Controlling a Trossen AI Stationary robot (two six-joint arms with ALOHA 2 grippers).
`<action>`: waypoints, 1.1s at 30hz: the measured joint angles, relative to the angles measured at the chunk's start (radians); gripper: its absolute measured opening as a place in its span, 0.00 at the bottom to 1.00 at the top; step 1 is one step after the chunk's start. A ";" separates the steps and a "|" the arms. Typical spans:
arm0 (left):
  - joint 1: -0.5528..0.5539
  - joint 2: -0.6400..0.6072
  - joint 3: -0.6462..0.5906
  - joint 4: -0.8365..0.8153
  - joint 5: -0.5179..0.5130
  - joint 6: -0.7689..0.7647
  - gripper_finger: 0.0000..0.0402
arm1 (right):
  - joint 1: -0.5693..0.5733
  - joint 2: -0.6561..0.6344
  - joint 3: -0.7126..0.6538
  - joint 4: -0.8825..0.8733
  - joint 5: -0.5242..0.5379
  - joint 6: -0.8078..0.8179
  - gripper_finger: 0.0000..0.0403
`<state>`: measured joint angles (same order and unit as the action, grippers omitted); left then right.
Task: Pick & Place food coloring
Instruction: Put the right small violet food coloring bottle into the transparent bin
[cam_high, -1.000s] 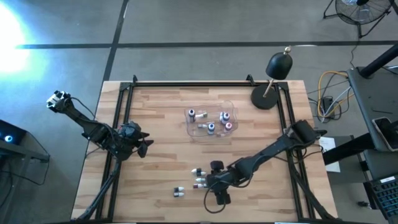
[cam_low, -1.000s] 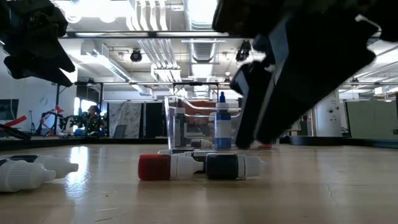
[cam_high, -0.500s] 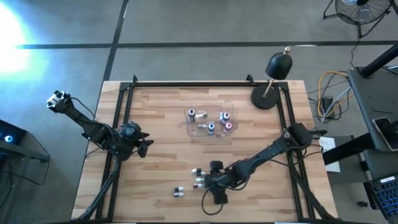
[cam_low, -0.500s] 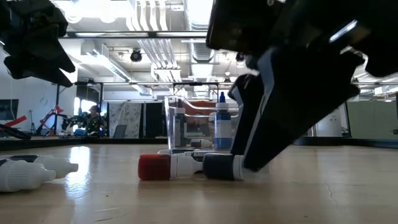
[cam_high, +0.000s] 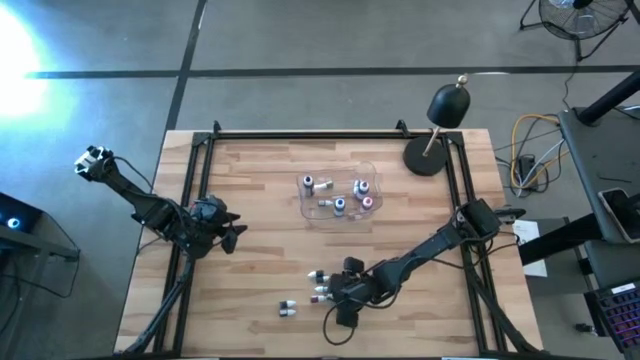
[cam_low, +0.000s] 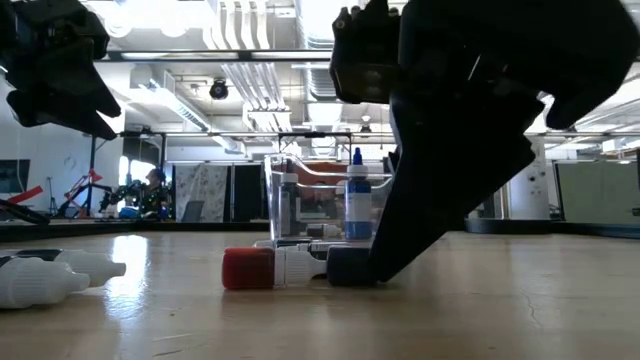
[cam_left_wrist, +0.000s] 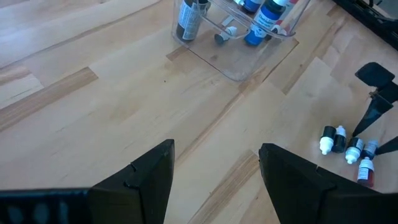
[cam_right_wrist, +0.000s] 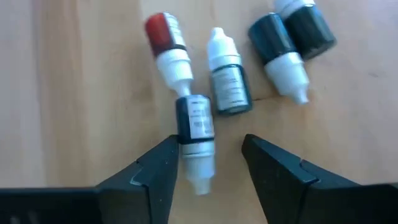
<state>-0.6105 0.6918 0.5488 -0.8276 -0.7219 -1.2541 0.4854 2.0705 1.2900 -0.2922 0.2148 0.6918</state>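
Several tiny dropper bottles lie on their sides on the wood table near its near edge (cam_high: 318, 285). In the right wrist view these are a red one (cam_right_wrist: 166, 43), a dark-labelled one (cam_right_wrist: 227, 78), two dark ones (cam_right_wrist: 286, 34), and a dark one with a white cap (cam_right_wrist: 194, 127). My right gripper (cam_right_wrist: 210, 148) is open and low over this last bottle, one finger on either side of its cap end. A few more bottles stand in the clear tub (cam_high: 308, 210). My left gripper (cam_high: 230, 238) is open and waits at the table's left side. My right gripper comes down slanting from the table's right, its fingers lying along the dark bottle. One finger (cam_right_wrist: 163, 163) stands right beside the bottle's white cap end (cam_right_wrist: 198, 171). I cannot tell whether it touches. The bottle lies flat on the table.
The black dome lamp (cam_high: 440, 125) stands at the far right corner. A separate pair of bottles (cam_high: 287, 308) lies closer to the near edge, left of my right gripper. Bare wood lies between the tub and the loose bottles.
My right gripper has come down and moved a little toward the table's left, until its fingers reach the table around the dark bottle. In the low view the finger now covers that bottle's cap end.
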 joint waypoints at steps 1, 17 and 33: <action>0.000 0.000 0.000 0.000 0.000 0.000 0.52 | 0.000 0.000 0.000 -0.010 0.007 0.000 0.44; 0.000 0.000 0.000 -0.002 0.000 0.001 0.52 | -0.007 0.001 0.040 -0.129 0.042 -0.102 0.14; 0.000 0.000 0.000 -0.002 0.000 -0.002 0.52 | -0.010 0.002 0.071 -0.201 0.027 -0.223 0.53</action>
<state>-0.6104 0.6918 0.5488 -0.8291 -0.7219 -1.2560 0.4751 2.0729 1.3613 -0.4930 0.2415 0.4687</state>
